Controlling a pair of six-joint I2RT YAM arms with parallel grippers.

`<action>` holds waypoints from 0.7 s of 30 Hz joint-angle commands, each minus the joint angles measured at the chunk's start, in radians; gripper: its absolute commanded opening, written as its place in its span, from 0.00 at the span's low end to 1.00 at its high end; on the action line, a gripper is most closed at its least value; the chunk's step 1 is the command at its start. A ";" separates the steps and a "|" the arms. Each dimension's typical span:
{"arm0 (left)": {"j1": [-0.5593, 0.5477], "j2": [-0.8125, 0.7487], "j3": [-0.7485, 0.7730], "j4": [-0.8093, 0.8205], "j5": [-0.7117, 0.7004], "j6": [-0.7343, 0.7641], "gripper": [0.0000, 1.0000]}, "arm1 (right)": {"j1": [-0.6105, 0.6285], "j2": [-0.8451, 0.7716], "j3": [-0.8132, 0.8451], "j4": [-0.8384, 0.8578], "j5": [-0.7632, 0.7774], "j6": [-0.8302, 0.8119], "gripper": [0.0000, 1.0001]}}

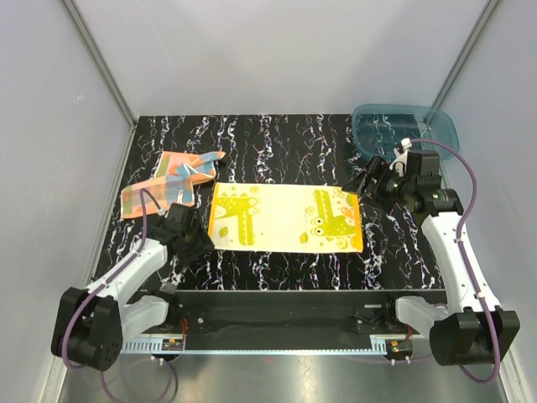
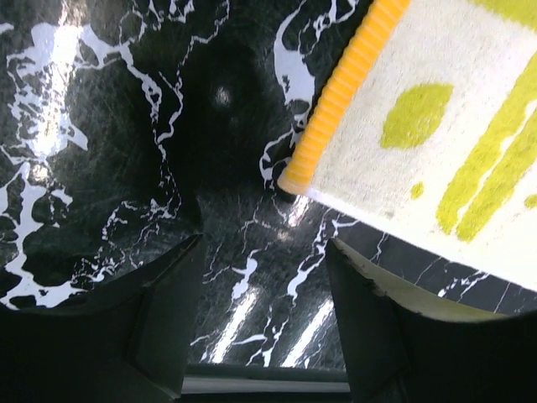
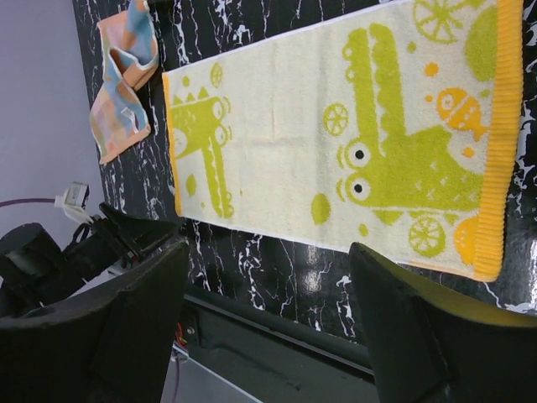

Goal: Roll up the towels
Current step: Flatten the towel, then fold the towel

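The yellow towel [image 1: 285,217] lies spread flat in the middle of the black marbled table [image 1: 277,143], printed with green crocodiles. The orange towel [image 1: 172,180] sits crumpled just beyond its far left corner. My left gripper [image 1: 200,241] hovers at the yellow towel's near left corner, open. In the left wrist view that orange-edged corner [image 2: 336,109] lies just ahead of the empty open gripper [image 2: 264,277]. My right gripper [image 1: 358,183] hangs over the towel's far right corner. It is open and empty [image 3: 268,285], looking down on the yellow towel [image 3: 336,134] and the orange towel [image 3: 126,75].
A translucent teal bin [image 1: 403,126] stands at the far right corner of the table, right behind my right arm. Grey walls close in the left, back and right sides. A black rail [image 1: 277,315] runs along the near edge between the arm bases.
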 commanded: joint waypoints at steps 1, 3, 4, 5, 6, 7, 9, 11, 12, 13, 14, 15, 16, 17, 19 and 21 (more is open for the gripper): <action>0.005 0.029 0.005 0.116 -0.045 -0.048 0.62 | -0.002 -0.020 0.026 -0.007 -0.040 -0.010 0.86; 0.005 0.047 0.008 0.136 -0.056 -0.054 0.62 | -0.002 -0.015 0.049 -0.047 -0.026 -0.039 0.97; 0.005 0.056 0.013 0.144 -0.058 -0.056 0.61 | -0.002 -0.014 0.055 -0.054 -0.023 -0.050 0.97; 0.005 0.067 0.016 0.155 -0.059 -0.057 0.61 | -0.002 -0.011 0.064 -0.070 -0.014 -0.065 0.96; 0.005 0.094 0.019 0.158 -0.065 -0.060 0.60 | -0.004 -0.011 0.069 -0.076 -0.009 -0.071 0.96; 0.005 0.107 0.024 0.161 -0.069 -0.062 0.59 | -0.004 -0.007 0.071 -0.079 -0.008 -0.076 0.95; -0.001 0.136 0.024 0.178 -0.069 -0.066 0.58 | -0.002 -0.003 0.071 -0.084 -0.012 -0.079 0.93; -0.010 0.147 0.019 0.194 -0.070 -0.077 0.57 | -0.004 -0.003 0.061 -0.074 -0.021 -0.079 0.92; -0.021 0.154 0.019 0.196 -0.076 -0.083 0.57 | -0.004 0.000 0.058 -0.073 -0.018 -0.079 0.92; -0.027 0.158 0.017 0.199 -0.081 -0.091 0.57 | -0.002 0.002 0.057 -0.071 -0.017 -0.081 0.91; -0.033 0.161 0.019 0.202 -0.088 -0.094 0.57 | -0.005 0.000 0.054 -0.068 -0.020 -0.082 0.91; -0.043 0.170 0.022 0.202 -0.093 -0.097 0.57 | -0.004 0.002 0.052 -0.067 -0.021 -0.081 0.91; -0.049 0.174 0.025 0.201 -0.098 -0.099 0.57 | -0.004 0.006 0.054 -0.067 -0.021 -0.082 0.90; -0.052 0.179 0.028 0.199 -0.099 -0.100 0.54 | -0.004 0.009 0.058 -0.068 -0.024 -0.082 0.90; -0.063 0.187 0.033 0.201 -0.104 -0.105 0.52 | -0.004 0.014 0.063 -0.071 -0.026 -0.084 0.89; -0.070 0.187 0.036 0.202 -0.107 -0.109 0.45 | -0.004 0.017 0.064 -0.071 -0.028 -0.084 0.89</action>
